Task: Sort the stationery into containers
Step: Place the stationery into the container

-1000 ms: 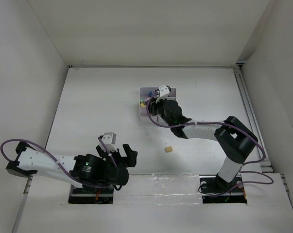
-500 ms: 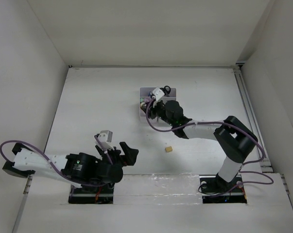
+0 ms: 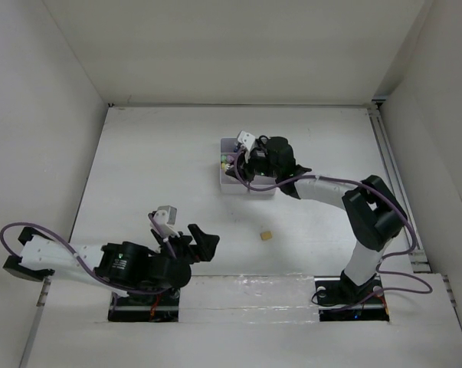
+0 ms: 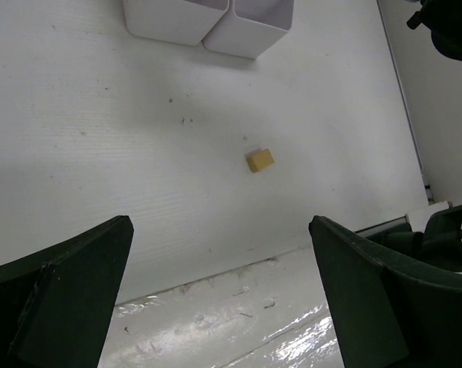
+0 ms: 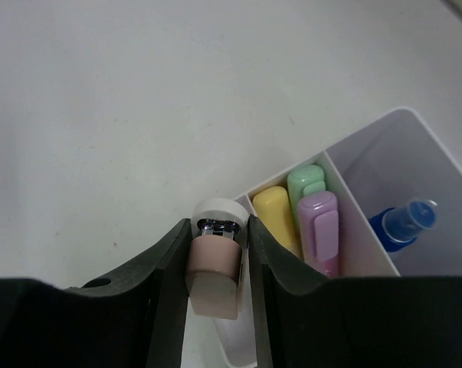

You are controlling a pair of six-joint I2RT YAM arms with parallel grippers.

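A: Where is the stapler (image 5: 213,285)?

B: The right end effector (image 5: 217,230) is closed on it, pinching its long sides. It hangs above the organiser (image 3: 227,186) at the far middle of the table (image 3: 139,169). The stapler's white round end hangs over the organiser's outer rim, just beside the compartment holding the yellow marker (image 5: 276,218), green marker (image 5: 307,184) and purple marker (image 5: 320,230).

A: Why grip it that way?

B: I'd judge it lets the stapler go down end first. Those compartments are narrow, and laid flat it likely wouldn't fit.

A: Is there room to drop it?

B: It's tight. That compartment is packed with the three markers, and the next one holds a blue-capped tube (image 5: 403,222). The rim sits right under the stapler, so it could catch on the edge. I can't tell which compartment is free.

A: And the left side?

B: The left end effector (image 4: 221,226) gapes wide and holds nothing, raised near its base. The eraser (image 4: 260,159) lies alone on the table between it and the organiser, well apart from both, with open room all round for an approach.
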